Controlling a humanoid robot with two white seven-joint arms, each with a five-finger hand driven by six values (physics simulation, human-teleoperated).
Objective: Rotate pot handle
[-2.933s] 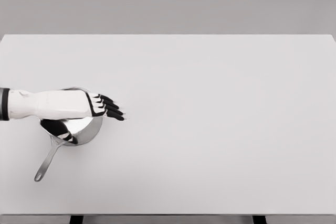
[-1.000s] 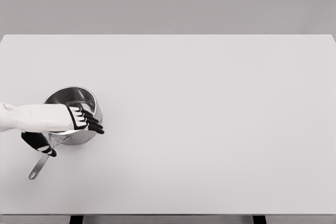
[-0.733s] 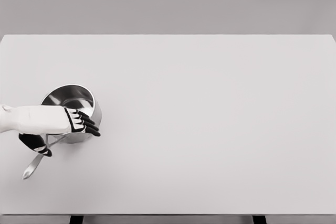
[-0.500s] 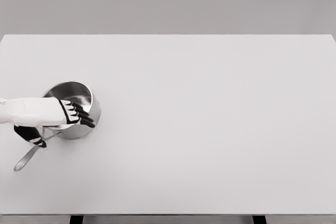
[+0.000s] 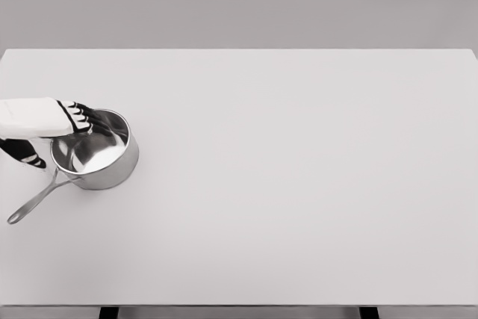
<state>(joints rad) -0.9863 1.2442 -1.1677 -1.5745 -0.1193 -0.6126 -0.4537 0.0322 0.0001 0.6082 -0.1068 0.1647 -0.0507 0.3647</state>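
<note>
1. A simulated test scene, not a lived-in room: every surface renders flat and textureless.
2. A plain white table fills the view, its far edge meeting a bare grey backdrop.
3. Dark table legs show at the near edge.

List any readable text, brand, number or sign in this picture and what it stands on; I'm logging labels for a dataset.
None: no word, brand, number or sign shows anywhere.
The shiny round steel pot with its long thin metal handle bears no marking.
The plain white rectangular table is unmarked.
The white-and-black left robot hand carries no lettering.
</note>
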